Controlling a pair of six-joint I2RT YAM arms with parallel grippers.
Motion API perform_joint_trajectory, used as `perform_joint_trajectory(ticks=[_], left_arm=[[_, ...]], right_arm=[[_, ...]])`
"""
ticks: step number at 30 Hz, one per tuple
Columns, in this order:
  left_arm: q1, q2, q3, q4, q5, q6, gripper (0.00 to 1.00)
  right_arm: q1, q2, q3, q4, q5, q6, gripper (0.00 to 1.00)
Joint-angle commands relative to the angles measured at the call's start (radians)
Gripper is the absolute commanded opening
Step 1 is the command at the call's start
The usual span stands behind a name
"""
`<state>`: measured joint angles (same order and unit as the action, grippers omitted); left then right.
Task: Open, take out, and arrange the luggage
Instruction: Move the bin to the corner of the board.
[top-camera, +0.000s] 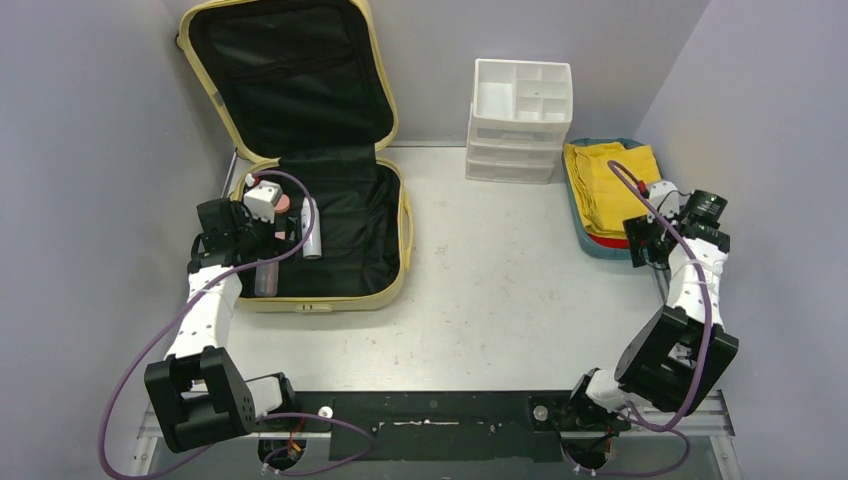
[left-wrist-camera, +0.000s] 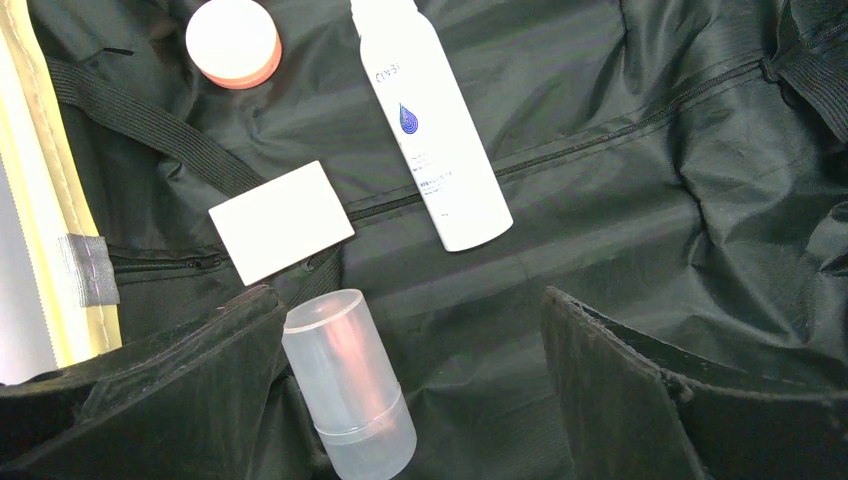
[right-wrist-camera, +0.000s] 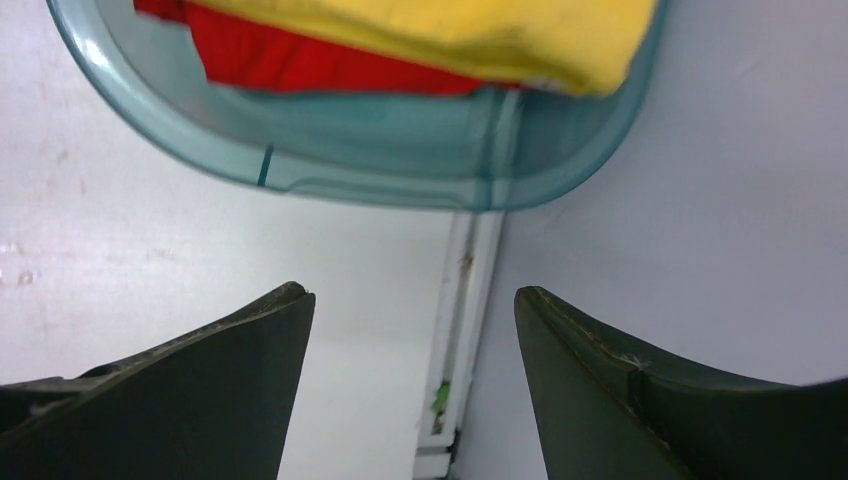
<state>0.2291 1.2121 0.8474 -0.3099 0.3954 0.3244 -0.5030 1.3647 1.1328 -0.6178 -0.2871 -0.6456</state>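
Luggage (top-camera: 330, 300) lies open at the table's (top-camera: 500, 300) back-left, lid (top-camera: 290, 70) propped upright; left gripper (left-wrist-camera: 408, 300) hovers over its black lining (left-wrist-camera: 600, 200), jaws spread wide, holding nothing; white bottle (left-wrist-camera: 430, 130) cut off at the top; right gripper (right-wrist-camera: 412, 292) gapes empty just short of the teal tray (right-wrist-camera: 400, 170), cloths (right-wrist-camera: 450, 30) there only partly visible.

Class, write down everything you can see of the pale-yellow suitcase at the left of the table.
The luggage is a pale-yellow hard shell with rounded corners, lined in black fabric with an elastic strap and a zip. It lies open on the table, back left: base flat, lid raised behind it. Inside the base lie a white bottle, a pink-rimmed jar, a white card and a clear tube. The open left gripper hovers over them.
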Motion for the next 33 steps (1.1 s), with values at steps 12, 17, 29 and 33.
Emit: perform_joint_trajectory(ticks=[12, 17, 29, 33], left_arm=[[0.017, -0.025, -0.002, 0.039, 0.026, -0.007, 0.97], [0.025, -0.026, -0.001, 0.037, 0.032, -0.009, 0.97], [0.032, -0.016, -0.004, 0.038, 0.035, -0.010, 0.97], [0.032, -0.014, -0.002, 0.038, 0.037, -0.010, 0.97]], right_arm=[[-0.037, 0.201, -0.108, 0.285, -0.160, 0.052, 0.67], [-0.009, 0.272, -0.067, 0.403, -0.174, 0.129, 0.65], [0.106, 0.324, -0.026, 0.486, -0.072, 0.189, 0.66], [0.106, 0.382, 0.022, 0.486, -0.049, 0.216, 0.66]])
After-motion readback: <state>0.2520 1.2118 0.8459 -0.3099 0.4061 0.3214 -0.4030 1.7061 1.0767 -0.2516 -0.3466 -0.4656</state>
